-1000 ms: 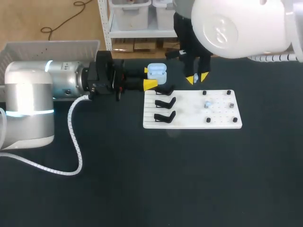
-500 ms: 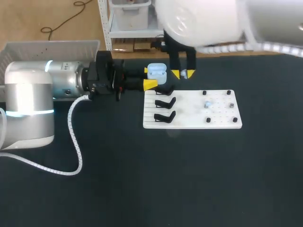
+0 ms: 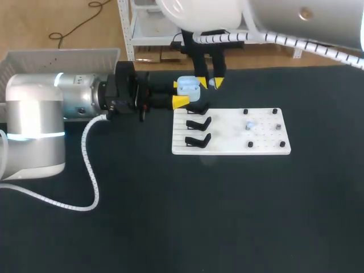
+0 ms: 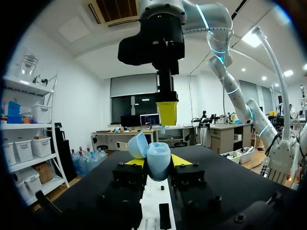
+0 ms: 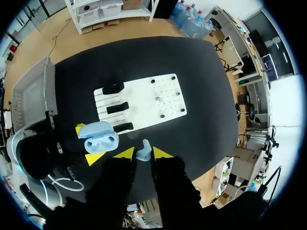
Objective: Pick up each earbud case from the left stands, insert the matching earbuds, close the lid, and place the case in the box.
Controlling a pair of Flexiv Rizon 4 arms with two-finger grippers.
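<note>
**A:** so what's different from a second ago?

**B:** Mostly my right arm [image 3: 244, 17]. It has swung in from over the far edge of the white board [image 3: 233, 142] toward my left. My right gripper [image 3: 210, 83] now hangs just beside the earbud case [image 3: 189, 88], where before it was well off to the side. My left arm [image 3: 40, 122] hasn't budged; it's stretched sideways low over the table [image 3: 227, 216].

**A:** and the hands?

**B:** My right gripper is pinched on a pale blue earbud [image 5: 143, 151], with a yellow tip on each side of it. My left gripper [image 3: 179, 93] is clamped on the case from two sides. The lid [image 4: 137, 145] is flipped open, and the case is held in the air just past the board's far left corner. From my left wrist, the other gripper's yellow tip sits right above the open case.

**A:** anything in the way?

**B:** My bulky right arm blocks part of the shelf beyond the table in the head view. The grey box [image 3: 62, 57] sits far left, partly behind my left arm. Black stands [image 3: 198, 122] line the board's left end, and the farthest one is half hidden under the case. A second earbud [image 3: 249, 125] sits mid-board among small black pegs [image 3: 250, 144].
</note>
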